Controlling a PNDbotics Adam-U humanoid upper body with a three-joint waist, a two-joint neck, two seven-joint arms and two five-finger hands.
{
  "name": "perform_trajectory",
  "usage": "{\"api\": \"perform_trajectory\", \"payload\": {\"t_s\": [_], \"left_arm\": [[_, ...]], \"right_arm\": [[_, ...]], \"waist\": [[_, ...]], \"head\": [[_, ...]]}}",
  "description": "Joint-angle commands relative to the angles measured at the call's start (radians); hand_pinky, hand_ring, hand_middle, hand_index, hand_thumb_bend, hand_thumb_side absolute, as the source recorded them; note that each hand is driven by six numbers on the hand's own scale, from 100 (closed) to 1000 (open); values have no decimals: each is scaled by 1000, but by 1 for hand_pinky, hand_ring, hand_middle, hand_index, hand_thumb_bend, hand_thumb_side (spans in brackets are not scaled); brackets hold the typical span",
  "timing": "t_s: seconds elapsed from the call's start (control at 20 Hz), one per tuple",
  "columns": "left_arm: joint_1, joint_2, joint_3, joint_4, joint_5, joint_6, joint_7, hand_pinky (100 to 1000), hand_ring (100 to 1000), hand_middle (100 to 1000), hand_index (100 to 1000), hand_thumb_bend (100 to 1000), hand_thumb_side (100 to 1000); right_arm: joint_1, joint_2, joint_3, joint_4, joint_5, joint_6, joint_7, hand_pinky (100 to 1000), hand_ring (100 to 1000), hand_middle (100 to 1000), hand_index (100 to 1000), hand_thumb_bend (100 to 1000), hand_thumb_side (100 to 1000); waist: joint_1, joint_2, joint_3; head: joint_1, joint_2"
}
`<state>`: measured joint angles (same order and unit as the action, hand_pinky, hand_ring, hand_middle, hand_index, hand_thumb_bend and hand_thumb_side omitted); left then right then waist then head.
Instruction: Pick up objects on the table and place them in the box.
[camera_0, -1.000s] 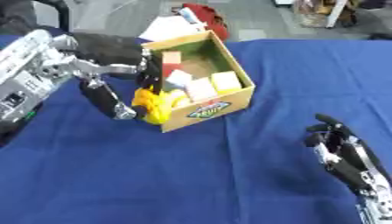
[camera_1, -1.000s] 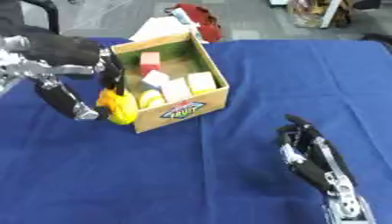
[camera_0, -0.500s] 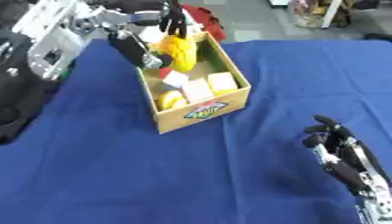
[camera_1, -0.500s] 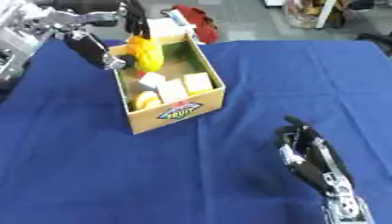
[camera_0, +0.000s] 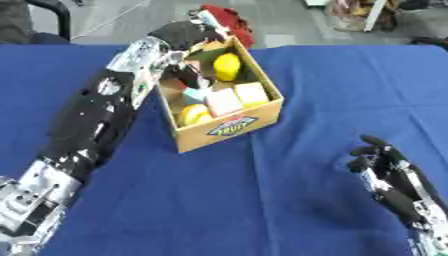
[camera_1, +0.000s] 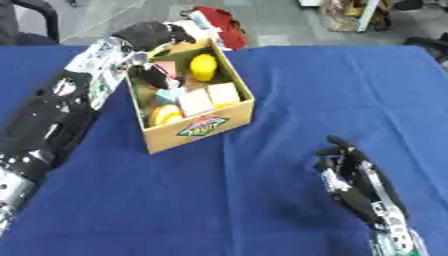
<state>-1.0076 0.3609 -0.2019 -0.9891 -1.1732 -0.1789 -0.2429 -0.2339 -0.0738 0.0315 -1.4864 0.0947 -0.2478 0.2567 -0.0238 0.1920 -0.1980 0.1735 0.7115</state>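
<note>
While the left robot hand (camera_0: 185, 35) reaches over the box (camera_0: 229, 131) at 11 o'clock (fingers hidden, grip unclear), a yellow object (camera_0: 227, 66) lies inside; right robot hand (camera_0: 391, 170) rests open at 4 o'clock.

Box (camera_0: 229, 131) left of centre on table (camera_0: 262, 200), blocks (camera_0: 234, 98) inside, right hand (camera_0: 394, 182) near right.

Both views: stereo pair in the head, looking steeply down and forward over the blue table (camera_0: 289, 210). Left eye and right eye views share nearly the whole scene, offset slightly sideways. Cardboard box (camera_0: 229, 131) sits mid-distance, upper centre-left; floor beyond far edge. Arms enter from the lower corners, close to the lens.
</note>
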Motion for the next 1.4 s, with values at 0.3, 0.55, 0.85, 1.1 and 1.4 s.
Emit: {"api": "perform_trajectory", "payload": {"t_s": [0.3,0.55,0.85,1.1,1.4], "left_arm": [[84,221,45,-353,359,50,78,760,726,731,872,149,218],[306,368,149,-675,673,142,175,742,706,694,848,100,228],[617,339,271,-907,902,176,353,686,647,635,810,100,384],[776,184,306,-960,988,182,420,675,638,630,808,100,553],[874,20,335,-945,1019,177,455,672,632,625,806,100,634]], "right_arm": [[-13,-13,-14,-18,-2,-1,-7,658,621,666,900,100,375],[-17,-18,-22,-24,-5,-2,-13,658,621,667,902,100,370],[-23,-18,-30,-37,-12,-4,-20,658,621,667,904,100,371],[-28,-10,-29,-50,-24,-7,-21,658,621,667,906,100,381],[-34,-2,-28,-64,-39,-9,-22,657,620,667,909,100,395]], "waist": [[3,-15,31],[2,-16,57],[-6,-15,87],[-20,-15,108],[-31,-13,120]], "head": [[-17,-8],[-27,-9],[-30,-7],[-17,-1],[10,16]]}}
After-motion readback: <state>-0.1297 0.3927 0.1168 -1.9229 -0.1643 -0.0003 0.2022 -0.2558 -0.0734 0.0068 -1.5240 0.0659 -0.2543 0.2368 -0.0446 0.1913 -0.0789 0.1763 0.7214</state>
